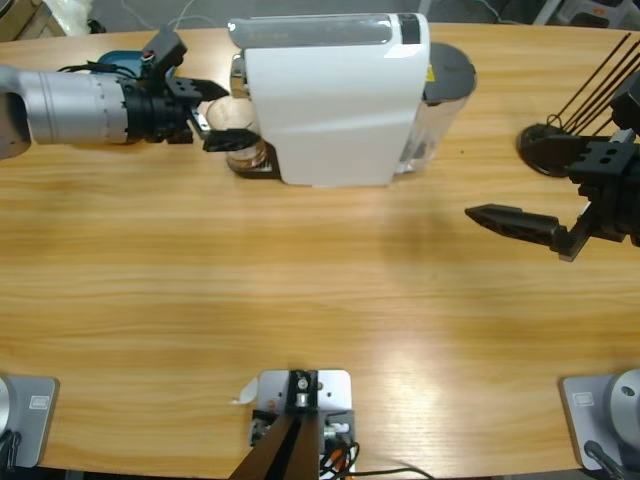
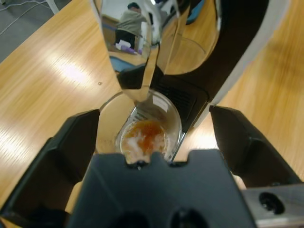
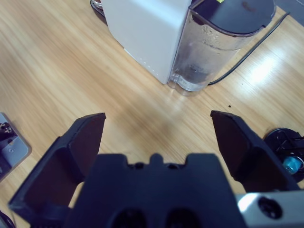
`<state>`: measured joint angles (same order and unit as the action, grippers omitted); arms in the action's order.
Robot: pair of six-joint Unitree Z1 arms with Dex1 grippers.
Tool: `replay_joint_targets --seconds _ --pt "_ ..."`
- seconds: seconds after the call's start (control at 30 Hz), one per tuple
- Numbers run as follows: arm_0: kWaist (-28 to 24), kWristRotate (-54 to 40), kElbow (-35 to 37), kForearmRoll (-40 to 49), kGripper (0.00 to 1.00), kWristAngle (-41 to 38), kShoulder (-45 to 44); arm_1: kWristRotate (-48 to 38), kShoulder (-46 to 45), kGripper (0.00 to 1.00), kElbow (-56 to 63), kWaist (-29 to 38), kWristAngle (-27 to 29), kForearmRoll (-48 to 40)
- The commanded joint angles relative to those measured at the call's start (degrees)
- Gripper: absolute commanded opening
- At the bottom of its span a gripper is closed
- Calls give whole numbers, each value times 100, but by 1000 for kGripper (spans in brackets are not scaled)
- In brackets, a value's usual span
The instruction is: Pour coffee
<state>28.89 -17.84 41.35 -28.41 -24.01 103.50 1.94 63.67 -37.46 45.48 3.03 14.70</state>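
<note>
The left gripper hides part of the glass cup (image 1: 243, 150); the capsule holder (image 3: 286, 145) is cut off.

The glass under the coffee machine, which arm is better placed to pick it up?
The left. Its gripper is already at the glass, jaws open on either side of it, with coffee inside. The right gripper hangs open over bare table, beyond the coffee machine.

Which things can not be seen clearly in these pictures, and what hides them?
- Glass cup, high view: partly covered by the left gripper.
- Coffee depth, left wrist view: seen only from above, partly behind the gripper body.
- Capsule holder, right wrist view: cut by the edge and the right gripper jaw.
- Machine spout: only mirror-like metal shows.
</note>
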Motion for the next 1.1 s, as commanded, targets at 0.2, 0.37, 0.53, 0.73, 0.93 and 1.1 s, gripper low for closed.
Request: replay_joint_targets --seconds 0.2,0.37,0.53,0.73,0.93,1.1 --pt "-164 61 -30 -103 674 -452 490 -36 216 1000 152 5 91 24" --pt "-182 58 -81 -103 676 -544 423 -36 208 1000 148 5 92 24" --pt "-129 68 -92 -98 804 -560 123 -36 199 1000 143 5 92 24" --pt "-19 148 -297 -87 912 -535 -361 -36 173 1000 143 5 92 24" --pt "-40 149 -654 41 966 -294 -1023 -36 123 1000 143 5 85 16" --pt "-120 141 -675 55 980 -48 -1041 -36 99 1000 152 5 92 2"
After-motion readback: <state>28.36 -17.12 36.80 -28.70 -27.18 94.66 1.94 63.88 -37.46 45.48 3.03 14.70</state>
